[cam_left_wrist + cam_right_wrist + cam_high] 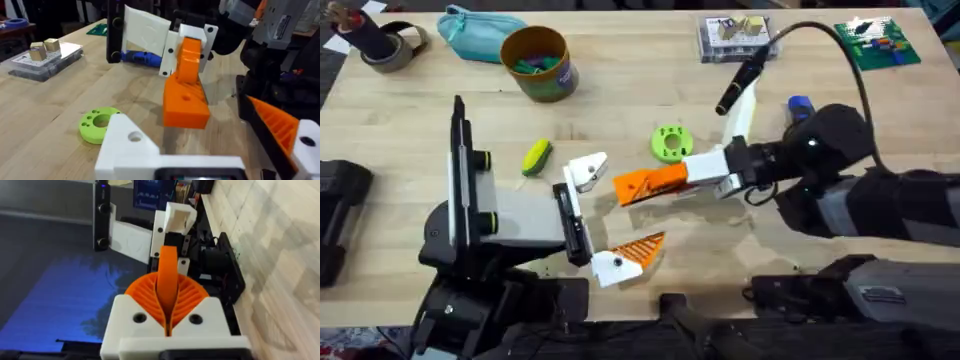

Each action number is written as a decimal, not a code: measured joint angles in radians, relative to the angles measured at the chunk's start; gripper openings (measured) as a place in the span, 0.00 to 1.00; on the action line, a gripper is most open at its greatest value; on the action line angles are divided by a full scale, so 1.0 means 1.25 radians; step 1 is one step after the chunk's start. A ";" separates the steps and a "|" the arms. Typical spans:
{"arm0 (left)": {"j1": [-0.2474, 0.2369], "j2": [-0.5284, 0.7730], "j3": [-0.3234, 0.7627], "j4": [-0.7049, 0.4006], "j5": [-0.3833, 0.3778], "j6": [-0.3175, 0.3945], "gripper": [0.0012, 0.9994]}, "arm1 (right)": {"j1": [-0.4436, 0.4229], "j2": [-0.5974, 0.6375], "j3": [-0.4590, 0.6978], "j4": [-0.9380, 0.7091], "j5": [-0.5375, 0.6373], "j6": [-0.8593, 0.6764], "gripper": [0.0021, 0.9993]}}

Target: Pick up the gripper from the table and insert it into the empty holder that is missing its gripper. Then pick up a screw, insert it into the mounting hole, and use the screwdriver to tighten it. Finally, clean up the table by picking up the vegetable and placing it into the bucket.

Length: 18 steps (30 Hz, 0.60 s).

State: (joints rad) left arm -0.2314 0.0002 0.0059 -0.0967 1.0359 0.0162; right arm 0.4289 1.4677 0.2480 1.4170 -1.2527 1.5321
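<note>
1. Overhead: the right gripper [645, 185] is clenched on the orange gripper [638, 186], just right of the empty holder [587, 170].
2. The left gripper [603, 215] stands released, its two white brackets apart.
3. The vegetable [536, 157] lies on the table [620, 90], near the bucket [536, 62].
4. The screwdriver [800, 104] lies far right.

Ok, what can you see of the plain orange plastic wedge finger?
Smooth matte orange plastic wedge finger, one small round hole in its face. The right pincer clamps its narrow end between ribbed orange pads; its broad blocky end points toward the empty white plastic bracket, not touching it.
</note>
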 joint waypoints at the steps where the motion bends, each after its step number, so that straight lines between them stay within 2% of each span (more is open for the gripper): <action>1: 0.000 0.000 0.000 0.000 0.000 0.000 0.99 | 0.009 0.008 0.007 0.000 0.002 0.000 0.02; 7: 0.000 0.000 0.000 0.000 0.000 0.000 0.99 | 0.082 0.044 0.059 -0.031 0.024 -0.012 0.02; 18: 0.000 0.000 0.000 0.000 0.000 0.002 0.99 | 0.100 0.056 0.059 -0.052 0.053 -0.036 0.02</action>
State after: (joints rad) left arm -0.2314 0.0002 0.0059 -0.0967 1.0359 0.0189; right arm 0.5533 1.5383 0.3222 1.3518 -1.1868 1.4870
